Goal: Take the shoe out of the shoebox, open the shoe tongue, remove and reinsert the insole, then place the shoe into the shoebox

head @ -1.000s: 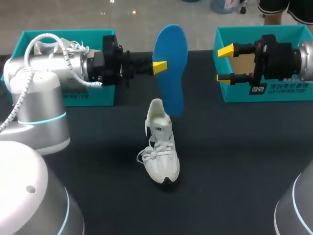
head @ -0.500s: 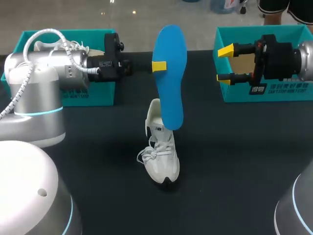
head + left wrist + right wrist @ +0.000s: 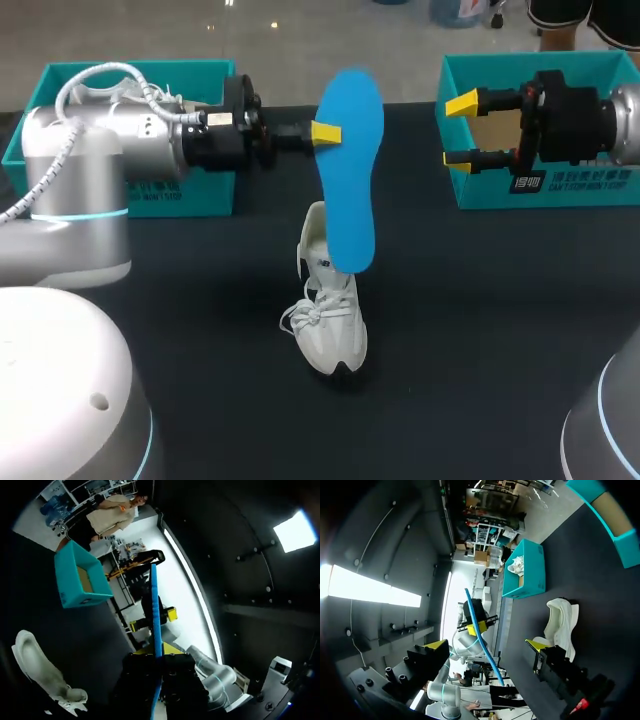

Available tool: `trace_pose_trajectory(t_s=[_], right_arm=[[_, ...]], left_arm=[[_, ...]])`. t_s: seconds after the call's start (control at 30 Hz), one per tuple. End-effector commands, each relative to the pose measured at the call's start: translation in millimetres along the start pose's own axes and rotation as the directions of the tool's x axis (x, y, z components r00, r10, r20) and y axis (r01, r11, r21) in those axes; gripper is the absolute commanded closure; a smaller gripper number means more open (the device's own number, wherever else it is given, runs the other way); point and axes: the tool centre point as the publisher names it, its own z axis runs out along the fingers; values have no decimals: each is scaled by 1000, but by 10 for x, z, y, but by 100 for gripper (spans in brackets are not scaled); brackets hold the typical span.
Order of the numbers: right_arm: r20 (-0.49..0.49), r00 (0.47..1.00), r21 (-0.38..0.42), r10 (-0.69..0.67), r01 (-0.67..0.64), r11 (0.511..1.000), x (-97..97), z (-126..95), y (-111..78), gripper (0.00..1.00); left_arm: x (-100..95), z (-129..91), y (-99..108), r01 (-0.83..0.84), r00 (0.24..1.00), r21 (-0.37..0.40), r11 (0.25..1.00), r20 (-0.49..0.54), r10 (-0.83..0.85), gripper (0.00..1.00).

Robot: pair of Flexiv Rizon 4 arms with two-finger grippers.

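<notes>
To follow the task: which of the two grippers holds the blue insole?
The left gripper: it is shut on the insole, held upright near the shoe. The right gripper is open and empty.

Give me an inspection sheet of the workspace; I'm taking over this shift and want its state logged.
Surface: dark table, no marks seen.
Job's things: white shoe upright mid-table, outside both boxes; blue insole out of it, held on end; teal left shoebox and right shoebox at the far corners.
Clutter: nothing seen.
Grippers: left gripper shut on the insole; right gripper open and empty, before the right shoebox.
Cables: white cable looped along the left arm.
Surroundings: nothing seen reaching over the table.
</notes>
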Motion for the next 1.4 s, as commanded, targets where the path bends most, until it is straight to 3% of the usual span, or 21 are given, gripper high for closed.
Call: trace_pose_trajectory(t_s=[0.03,0.2,0.27,0.37,0.73,0.8,1.0,1.07,1.4], right_arm=[[1,1000,-1,1,-1,1000,-2,11,0,0],[1,1000,-1,1,-1,1000,-2,11,0,0],[141,988,53,-65,58,997,188,15,53,0],[371,920,103,-126,94,990,359,30,85,0],[627,763,192,-158,46,980,572,94,54,0],[686,710,197,-161,32,980,603,94,50,0],[773,606,207,-187,38,978,717,162,21,0],[817,541,215,-200,37,976,751,187,4,0],[895,371,239,-246,66,969,865,277,-61,0]], left_arm=[[-81,-9,-12,368,925,-17,930,-96,-368,100],[-112,-4,-2,365,927,-29,931,-89,-366,100],[-118,-3,-6,361,927,-32,932,-94,-363,100],[-125,5,-11,357,929,-34,934,-96,-358,100],[-168,15,17,320,943,-33,947,-86,-321,100],[-170,15,15,296,951,-27,955,-86,-297,100],[-144,20,-11,278,956,-21,960,-93,-278,100],[-141,23,-15,276,957,-23,961,-92,-277,100],[-170,24,-37,276,957,-25,961,-82,-277,100]])
